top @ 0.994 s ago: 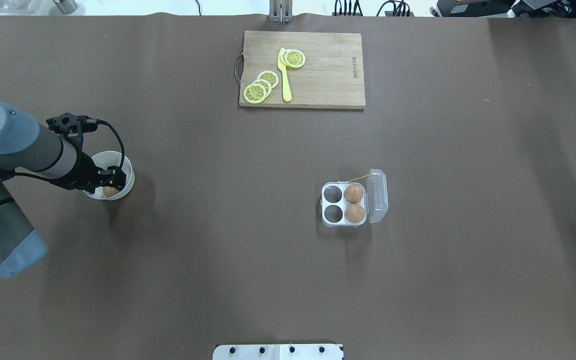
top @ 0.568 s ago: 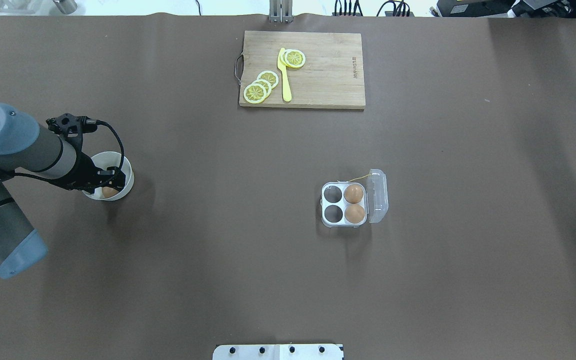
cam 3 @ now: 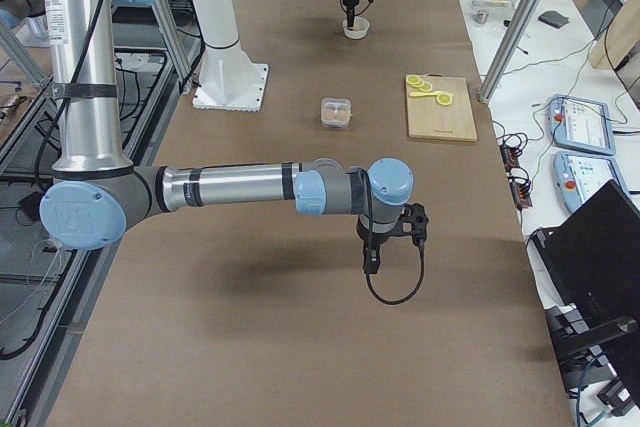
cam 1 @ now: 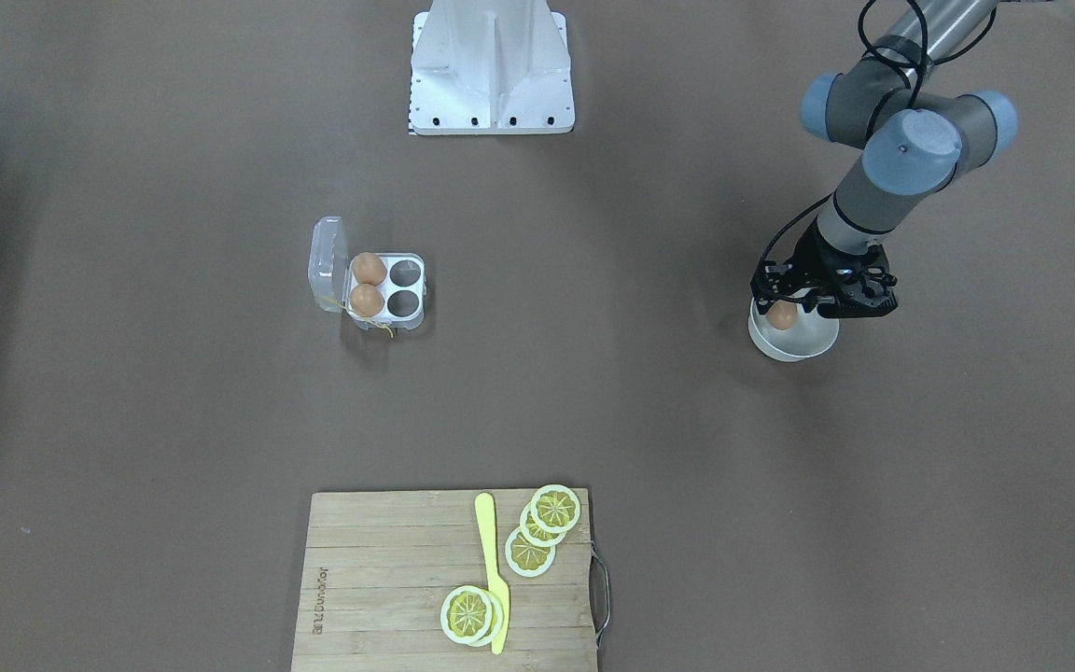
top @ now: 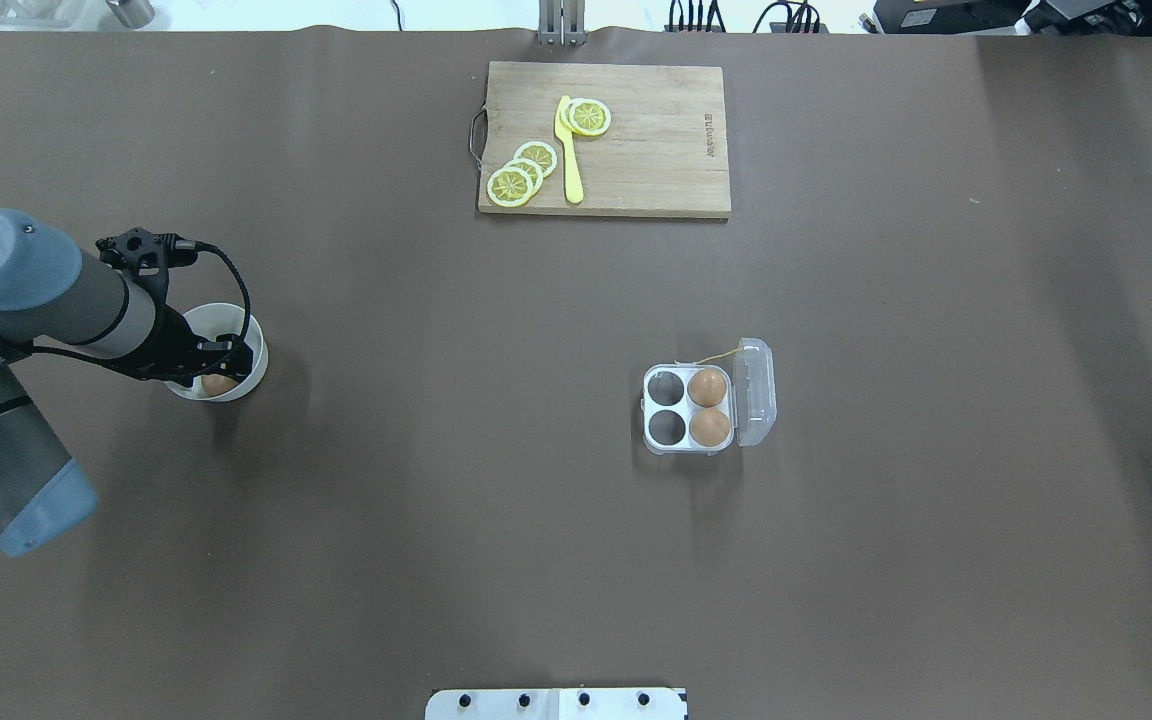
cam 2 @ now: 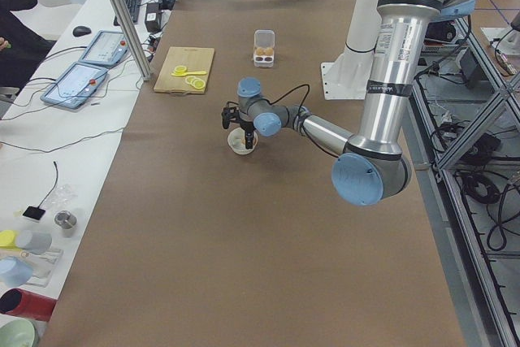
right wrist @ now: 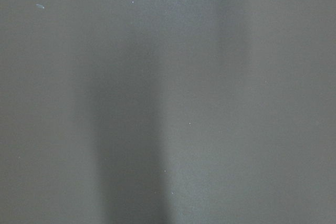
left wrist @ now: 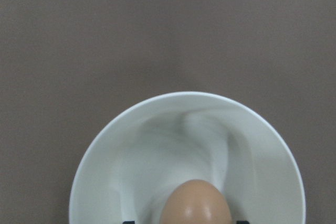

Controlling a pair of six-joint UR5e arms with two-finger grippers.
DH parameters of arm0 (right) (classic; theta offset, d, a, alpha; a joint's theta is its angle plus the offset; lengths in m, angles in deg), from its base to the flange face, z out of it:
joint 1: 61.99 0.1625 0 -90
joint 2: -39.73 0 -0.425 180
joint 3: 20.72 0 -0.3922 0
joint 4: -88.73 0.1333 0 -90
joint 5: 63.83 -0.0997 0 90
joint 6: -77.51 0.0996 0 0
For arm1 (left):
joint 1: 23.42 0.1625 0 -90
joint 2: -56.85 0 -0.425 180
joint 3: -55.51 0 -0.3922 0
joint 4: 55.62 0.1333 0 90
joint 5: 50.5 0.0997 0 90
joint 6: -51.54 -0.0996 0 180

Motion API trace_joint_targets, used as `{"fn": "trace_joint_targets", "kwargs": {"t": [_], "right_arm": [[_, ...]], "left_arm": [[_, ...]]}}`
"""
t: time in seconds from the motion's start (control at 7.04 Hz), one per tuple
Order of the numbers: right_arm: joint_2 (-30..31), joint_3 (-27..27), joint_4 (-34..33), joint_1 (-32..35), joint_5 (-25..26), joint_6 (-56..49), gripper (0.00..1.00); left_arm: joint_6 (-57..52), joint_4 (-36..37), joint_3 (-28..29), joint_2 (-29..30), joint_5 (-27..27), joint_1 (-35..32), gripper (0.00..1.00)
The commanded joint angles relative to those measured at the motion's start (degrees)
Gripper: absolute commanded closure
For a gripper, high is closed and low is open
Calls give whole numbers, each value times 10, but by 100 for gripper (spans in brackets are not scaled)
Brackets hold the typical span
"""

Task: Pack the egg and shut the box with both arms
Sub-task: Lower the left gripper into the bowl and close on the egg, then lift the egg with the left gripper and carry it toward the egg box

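My left gripper (top: pixel 216 372) reaches down into a round white bowl (top: pixel 236 312) at the table's left and is partly open around an orange-brown egg (top: pixel 219 383). The left wrist view shows that egg (left wrist: pixel 195 203) between the finger tips, on the bowl's floor (left wrist: pixel 189 94). The clear box (top: pixel 666 427) stands open at centre right, its lid (top: pixel 756 390) folded out to the right. Two eggs (top: pixel 707 387) (top: pixel 709 427) fill its right cells and the two left cells are empty. My right gripper (cam 3: pixel 370 265) shows in the exterior right view, above bare table. I cannot tell if it is open.
A wooden cutting board (top: pixel 636 140) with lemon slices (top: pixel 521 172) and a yellow knife (top: pixel 569 150) lies at the far edge. The white base plate (top: pixel 556 703) is at the near edge. Brown table surface lies between bowl and box.
The left arm has shifted very slightly. The egg stays between the fingers in the bowl. The box and its eggs have not moved.
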State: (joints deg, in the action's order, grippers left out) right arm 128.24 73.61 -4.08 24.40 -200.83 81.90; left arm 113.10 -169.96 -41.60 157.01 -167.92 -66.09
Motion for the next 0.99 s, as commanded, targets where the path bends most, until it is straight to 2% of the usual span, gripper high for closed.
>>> {"fn": "trace_joint_targets", "kwargs": {"t": [0.0, 0.14, 0.28, 0.85], "right_arm": [[-1, -4, 0, 0, 1, -1, 0], [-1, -3, 0, 0, 1, -1, 0], [-3, -5, 0, 0, 1, -2, 0], [-3, -6, 0, 0, 2, -3, 0]], "left_arm": [[0, -1, 3, -1, 9, 0, 29], [0, 0, 3, 0, 24, 0, 31], [2, 0, 2, 1, 24, 0, 40], [7, 0, -19, -5, 19, -1, 100]]}}
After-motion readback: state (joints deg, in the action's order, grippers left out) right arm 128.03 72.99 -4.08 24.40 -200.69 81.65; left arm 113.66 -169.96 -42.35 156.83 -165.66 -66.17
